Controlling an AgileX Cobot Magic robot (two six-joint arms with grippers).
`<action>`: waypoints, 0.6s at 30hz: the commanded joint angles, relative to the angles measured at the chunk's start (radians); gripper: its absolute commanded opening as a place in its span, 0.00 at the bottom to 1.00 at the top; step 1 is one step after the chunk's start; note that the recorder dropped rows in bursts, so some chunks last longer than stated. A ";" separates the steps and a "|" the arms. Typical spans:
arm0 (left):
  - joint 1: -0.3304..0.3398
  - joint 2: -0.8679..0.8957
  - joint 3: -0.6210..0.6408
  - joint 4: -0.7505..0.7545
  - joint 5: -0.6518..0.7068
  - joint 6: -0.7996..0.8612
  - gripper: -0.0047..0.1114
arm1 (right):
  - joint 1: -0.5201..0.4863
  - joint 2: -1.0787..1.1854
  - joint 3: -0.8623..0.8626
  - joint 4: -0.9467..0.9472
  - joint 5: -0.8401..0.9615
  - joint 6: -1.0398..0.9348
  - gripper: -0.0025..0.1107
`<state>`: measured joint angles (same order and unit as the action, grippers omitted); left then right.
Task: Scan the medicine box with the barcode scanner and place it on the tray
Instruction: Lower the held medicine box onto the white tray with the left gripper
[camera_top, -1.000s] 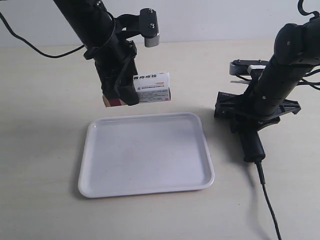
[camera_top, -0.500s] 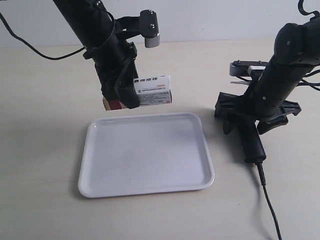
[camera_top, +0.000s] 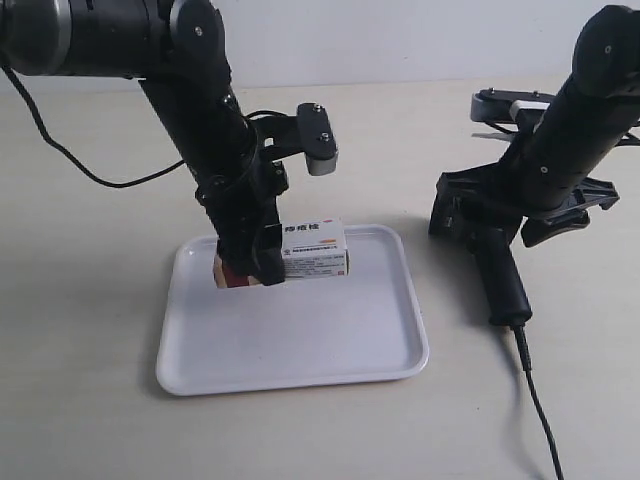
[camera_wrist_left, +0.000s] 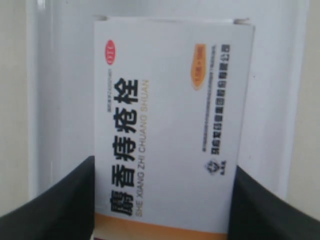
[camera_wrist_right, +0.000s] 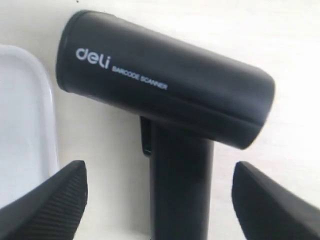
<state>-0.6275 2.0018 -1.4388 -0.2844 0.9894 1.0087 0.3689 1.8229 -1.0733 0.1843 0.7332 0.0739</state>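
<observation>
The white medicine box (camera_top: 318, 250) with an orange and dark red band is clamped in my left gripper (camera_top: 255, 262), low over the back of the white tray (camera_top: 300, 335); contact with the tray cannot be told. In the left wrist view the box (camera_wrist_left: 170, 115) fills the gap between both black fingers (camera_wrist_left: 55, 210), with the tray (camera_wrist_left: 60, 100) behind it. The black barcode scanner (camera_top: 492, 262) lies on the table right of the tray. My right gripper (camera_top: 508, 215) hovers over it, open. Its fingers (camera_wrist_right: 50, 205) stand well clear of the scanner's (camera_wrist_right: 165, 85) handle.
The scanner's black cable (camera_top: 538, 395) runs from the handle toward the table's front edge. A rounded corner of the tray (camera_wrist_right: 25, 115) lies close beside the scanner's head. Beige tabletop surrounds the tray, and a pale wall stands behind.
The left arm has brought the box down and forward, from above the tray's back rim to low over the tray. The right arm has lifted slightly; the scanner stays on the table.
</observation>
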 joint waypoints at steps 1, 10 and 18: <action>-0.002 0.023 0.005 0.028 -0.030 -0.039 0.04 | -0.003 -0.040 0.000 -0.001 0.011 0.007 0.69; -0.002 0.101 0.008 0.030 -0.070 -0.050 0.04 | -0.003 -0.067 0.000 -0.001 0.041 0.007 0.69; -0.002 0.148 0.008 0.024 -0.086 -0.041 0.05 | -0.003 -0.067 0.000 -0.001 0.041 0.007 0.69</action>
<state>-0.6275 2.1369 -1.4317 -0.2518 0.9077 0.9694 0.3689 1.7679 -1.0733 0.1843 0.7734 0.0793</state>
